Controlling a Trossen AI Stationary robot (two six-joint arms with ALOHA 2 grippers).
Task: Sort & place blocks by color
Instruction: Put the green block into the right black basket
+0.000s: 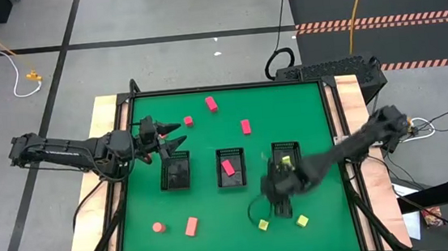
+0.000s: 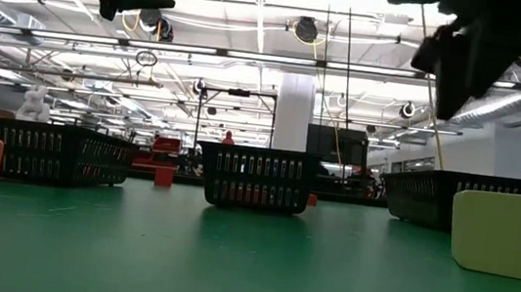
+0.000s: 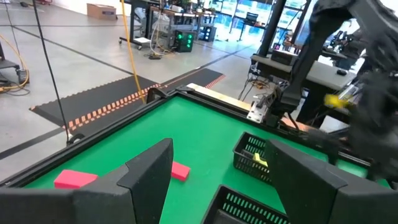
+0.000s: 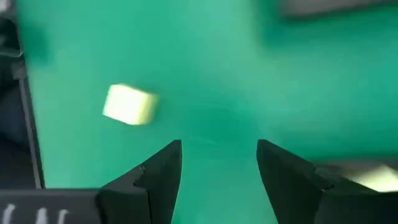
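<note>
Left gripper hovers over the table's left side by the left basket, fingers spread wide, nothing in them. Red blocks are scattered on the green mat: two at the near left, a few at the far side, one in the middle basket. Right gripper sits just in front of the right basket, fingers apart and empty, between two yellow-green cubes on the mat.
</note>
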